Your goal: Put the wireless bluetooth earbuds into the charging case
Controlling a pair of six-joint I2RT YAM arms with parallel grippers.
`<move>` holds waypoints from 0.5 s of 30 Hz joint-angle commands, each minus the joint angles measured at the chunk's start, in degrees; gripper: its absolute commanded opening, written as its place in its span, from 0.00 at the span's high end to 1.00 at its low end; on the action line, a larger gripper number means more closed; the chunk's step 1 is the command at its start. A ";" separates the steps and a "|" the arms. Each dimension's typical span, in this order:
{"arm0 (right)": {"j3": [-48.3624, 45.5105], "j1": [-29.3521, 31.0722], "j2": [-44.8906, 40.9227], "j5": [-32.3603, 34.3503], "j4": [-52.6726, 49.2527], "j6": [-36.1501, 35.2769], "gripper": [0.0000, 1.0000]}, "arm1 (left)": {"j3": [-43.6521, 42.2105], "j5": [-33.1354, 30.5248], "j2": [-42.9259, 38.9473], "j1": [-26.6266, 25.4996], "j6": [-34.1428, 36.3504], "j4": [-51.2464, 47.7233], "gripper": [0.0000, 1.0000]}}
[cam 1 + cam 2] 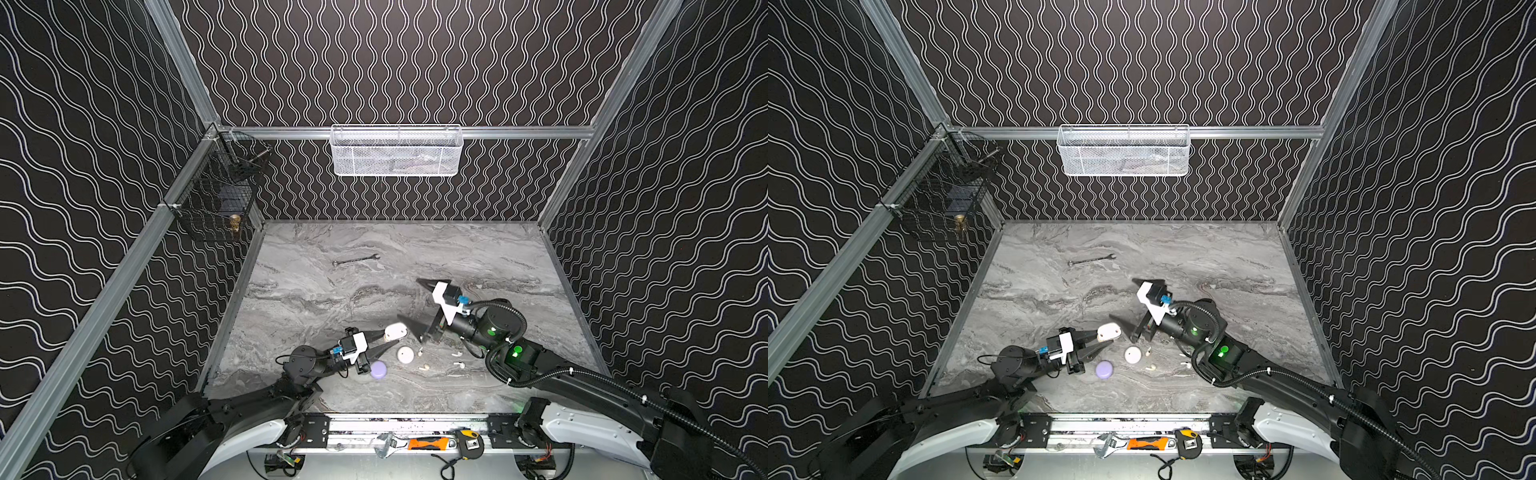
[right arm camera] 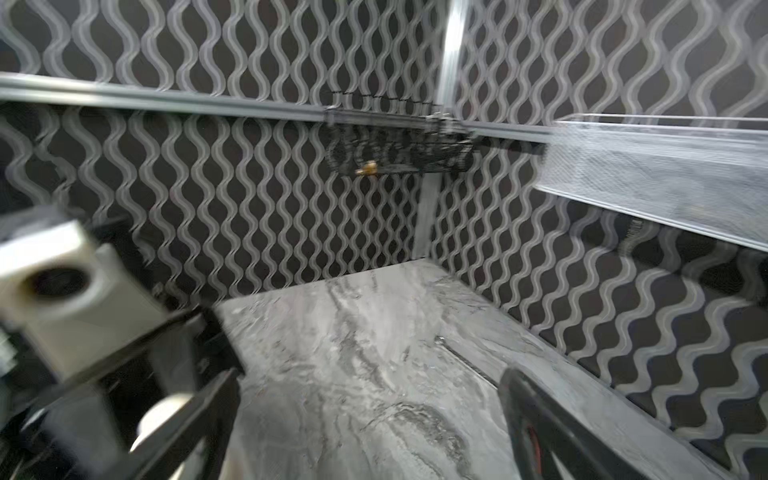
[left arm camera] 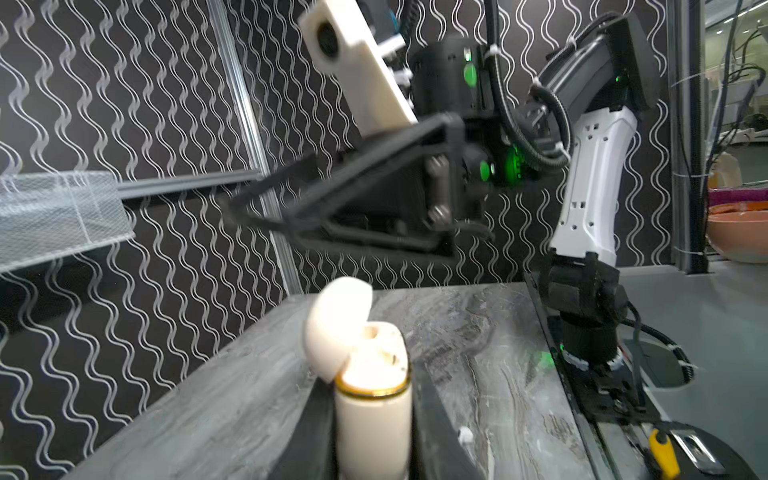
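left pincer (image 1: 390, 338) clamped on the case (image 3: 373, 409), lid up. right pincer (image 1: 411, 302) spread wide, empty, and nearer: earbuds (image 1: 424, 367) lie on the desk (image 1: 332, 299) just beyond the case on its side. Stem directions probably mixed, too small to tell.

Black walls (image 1: 374, 62) with white wavy lines on three sides, aluminium frame rails (image 1: 519, 132) along corners and mid-height, grey marble-veined desk (image 1: 415, 249) below, white mesh basket (image 1: 396, 166) hung on the back rail, black wire basket (image 1: 216, 195) at the left rear corner
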 commanded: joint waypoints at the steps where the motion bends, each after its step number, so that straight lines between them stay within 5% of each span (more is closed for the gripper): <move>1: 3.67 -0.46 -0.51 17.22 0.79 12.04 0.01 | -0.56 -2.67 4.76 2.60 -5.28 9.16 1.00; 6: 11.93 -1.48 -2.29 30.13 -21.22 28.89 0.01 | -1.50 -9.11 9.76 3.69 -9.76 13.36 1.00; 10: 18.04 -1.74 -4.75 20.42 -39.71 30.69 0.03 | -0.61 -7.49 10.19 4.38 -11.92 13.27 1.00; 15: 9.10 1.89 -12.25 11.16 -39.11 26.96 0.09 | 0.40 -6.50 12.65 4.78 -12.89 11.85 1.00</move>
